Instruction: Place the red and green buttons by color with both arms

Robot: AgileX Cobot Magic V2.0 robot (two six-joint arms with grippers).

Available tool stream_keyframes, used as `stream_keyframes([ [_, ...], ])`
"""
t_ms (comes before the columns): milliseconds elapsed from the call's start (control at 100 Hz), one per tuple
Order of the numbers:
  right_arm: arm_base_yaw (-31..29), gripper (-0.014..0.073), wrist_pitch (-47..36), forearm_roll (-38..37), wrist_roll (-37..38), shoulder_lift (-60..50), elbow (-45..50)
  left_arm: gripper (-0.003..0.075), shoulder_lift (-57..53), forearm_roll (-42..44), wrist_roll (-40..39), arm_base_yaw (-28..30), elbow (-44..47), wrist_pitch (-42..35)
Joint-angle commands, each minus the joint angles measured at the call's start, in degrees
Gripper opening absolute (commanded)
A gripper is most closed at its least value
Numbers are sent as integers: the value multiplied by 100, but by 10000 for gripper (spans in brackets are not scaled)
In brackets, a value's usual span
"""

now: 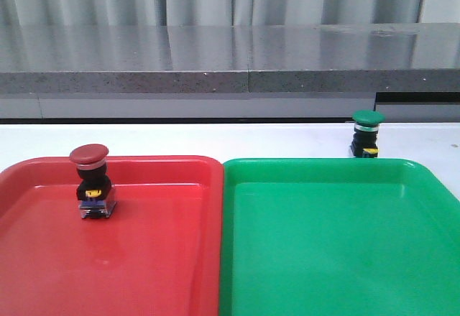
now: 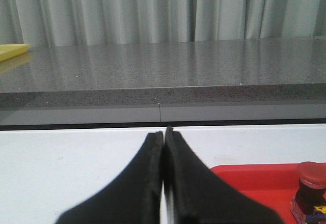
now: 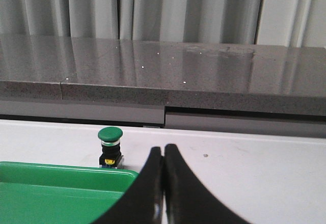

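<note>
The red button (image 1: pixel 92 187) stands upright inside the red tray (image 1: pixel 158 258), near its far left; it also shows at the edge of the left wrist view (image 2: pixel 310 186). The green button (image 1: pixel 366 133) stands upright on the white table just behind the green tray (image 1: pixel 338 244); it also shows in the right wrist view (image 3: pixel 110 146). My left gripper (image 2: pixel 163 135) is shut and empty, over the white table beside the red tray's corner. My right gripper (image 3: pixel 163 151) is shut and empty, beside the green tray's far corner, apart from the green button. Neither arm shows in the front view.
The two trays lie side by side on a white table (image 1: pixel 215 140). A grey stone ledge (image 1: pixel 230 57) runs behind the table, with grey curtains above. A yellow object (image 2: pixel 10 52) lies on the ledge in the left wrist view.
</note>
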Motion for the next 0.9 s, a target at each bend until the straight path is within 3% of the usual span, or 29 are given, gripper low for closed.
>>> stream_keyframes([
  [0, -6, -59, -412, 115, -38, -82, -319, -19, -164, -57, -19, -57, 241, -473],
  [170, -6, -59, 791, 160, -38, 312, -1373, -19, -164, -57, -19, -57, 241, -473],
  [530, -3, -59, 3037, 241, -38, 2740, -3765, -19, -164, -57, -19, -57, 241, -473],
  [890, -3, -59, 3068, 831, -38, 4056, -4204, -19, -164, -57, -19, -57, 241, -473],
])
